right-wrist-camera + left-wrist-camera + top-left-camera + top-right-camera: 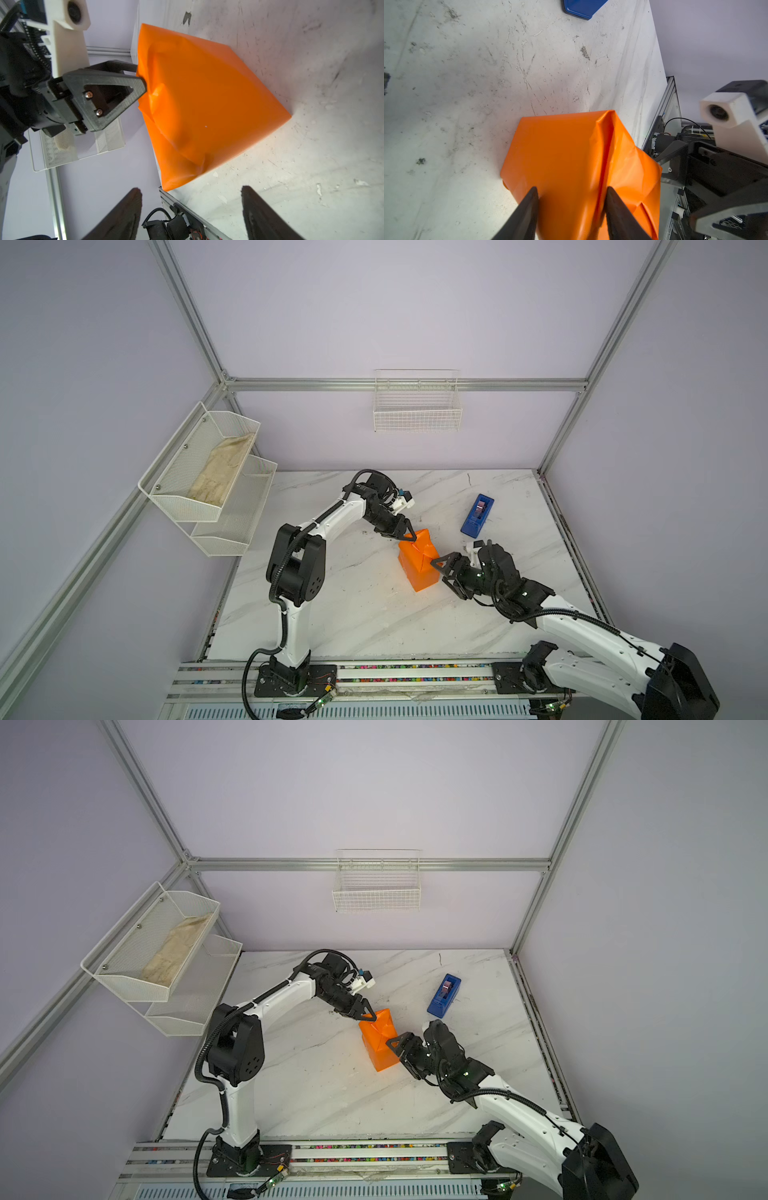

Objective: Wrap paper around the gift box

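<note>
The orange paper (417,568) (378,1048) stands as a creased, folded bundle in the middle of the marble table. The gift box is hidden inside it. My left gripper (409,536) (370,1016) sits at the bundle's far upper end. In the left wrist view its fingers press on either side of a paper-covered bulge (566,149), so the left gripper (571,190) is shut on the paper. My right gripper (440,570) (397,1050) is at the bundle's right side. It (191,190) is open and holds nothing, a short way from the paper (207,99).
A blue tape dispenser (477,516) (444,996) lies on the table behind and to the right of the bundle. White mesh shelves (232,526) hang on the left wall and hold a beige cloth (220,472). A wire basket (417,406) hangs on the back wall.
</note>
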Controlling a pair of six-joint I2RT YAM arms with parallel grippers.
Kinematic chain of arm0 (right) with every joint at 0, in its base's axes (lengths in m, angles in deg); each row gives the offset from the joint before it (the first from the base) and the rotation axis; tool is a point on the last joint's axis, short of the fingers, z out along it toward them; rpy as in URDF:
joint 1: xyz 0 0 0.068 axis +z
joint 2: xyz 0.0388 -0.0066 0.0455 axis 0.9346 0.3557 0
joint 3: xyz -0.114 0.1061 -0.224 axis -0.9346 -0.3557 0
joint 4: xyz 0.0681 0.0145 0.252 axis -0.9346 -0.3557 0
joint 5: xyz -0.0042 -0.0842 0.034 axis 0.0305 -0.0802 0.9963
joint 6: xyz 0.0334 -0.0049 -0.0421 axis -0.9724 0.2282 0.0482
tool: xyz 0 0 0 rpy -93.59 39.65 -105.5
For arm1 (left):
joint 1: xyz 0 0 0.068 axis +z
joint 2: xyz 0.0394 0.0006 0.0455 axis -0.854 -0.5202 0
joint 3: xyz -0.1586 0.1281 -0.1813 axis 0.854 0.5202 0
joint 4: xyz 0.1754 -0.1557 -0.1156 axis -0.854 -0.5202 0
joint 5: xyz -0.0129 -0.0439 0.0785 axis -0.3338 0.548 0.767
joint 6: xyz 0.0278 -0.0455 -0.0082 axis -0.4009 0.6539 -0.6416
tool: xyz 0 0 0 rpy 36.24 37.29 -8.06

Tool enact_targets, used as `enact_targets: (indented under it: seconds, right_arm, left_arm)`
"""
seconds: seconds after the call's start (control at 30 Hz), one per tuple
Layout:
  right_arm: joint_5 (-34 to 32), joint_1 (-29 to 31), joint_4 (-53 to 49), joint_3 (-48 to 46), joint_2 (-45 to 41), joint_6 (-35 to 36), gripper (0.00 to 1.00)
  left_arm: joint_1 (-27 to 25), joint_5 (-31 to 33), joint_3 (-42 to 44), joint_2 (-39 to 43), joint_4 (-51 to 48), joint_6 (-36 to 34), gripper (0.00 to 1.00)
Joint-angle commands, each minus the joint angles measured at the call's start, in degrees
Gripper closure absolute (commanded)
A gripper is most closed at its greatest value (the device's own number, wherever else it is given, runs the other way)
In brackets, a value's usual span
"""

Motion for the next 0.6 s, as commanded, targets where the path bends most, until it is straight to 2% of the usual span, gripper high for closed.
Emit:
enact_targets:
  seconds: [0.0,0.27,0.57]
  right_arm:
    - [0.38,0.41,9.38,0.86,2.31,-4.41,0.24]
    - [-1.41,-1.47,6.50,3.40,10.27,0.08,0.46]
    - [1.06,-8.68,1.65,7.71,16.32,10.63,0.50]
  left_arm:
    - [0.21,1.27,3.35,1.23,-2.20,-0.10,0.50]
    - [0.26,1.59,6.86,4.71,-1.20,2.09,0.51]
    - [-0.13,0.80,12.70,8.79,4.02,9.25,0.51]
